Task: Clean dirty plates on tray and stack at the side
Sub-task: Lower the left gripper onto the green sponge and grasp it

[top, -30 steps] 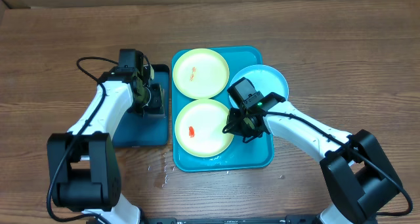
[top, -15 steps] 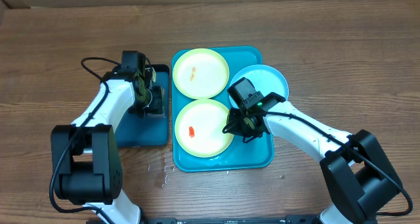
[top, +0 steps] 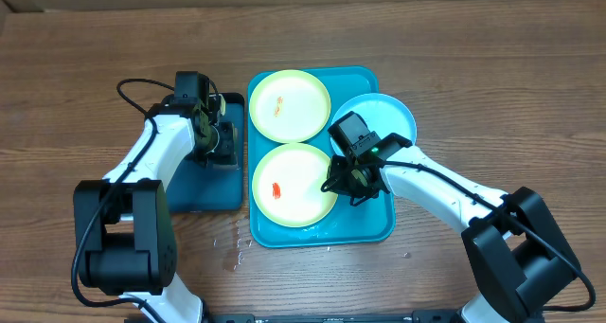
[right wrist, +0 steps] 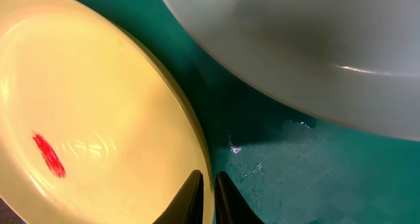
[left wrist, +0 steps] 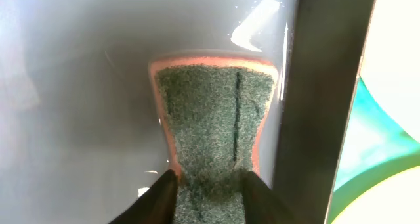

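Green sponge (left wrist: 210, 112) pinched in narrowly parted left gripper (left wrist: 210, 178) over dark tray (top: 204, 186); right gripper (right wrist: 207, 182) nearly closed, nipping rim of red-smeared yellow plate (right wrist: 98, 106) in teal tray (right wrist: 262, 165).

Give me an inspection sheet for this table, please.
Surface: wooden table, water drops by the teal tray's near left corner.
Job's things: teal tray holds far yellow plate, orange smear, and near yellow plate, red smear; blue plate overlaps its right rim.
Clutter: dark tray, left of it.
Pincers: left pincer shut on sponge at the dark tray; right pincer shut on the near yellow plate's rim.
Cables: black cable loops off the left arm.
Surroundings: nothing seen.
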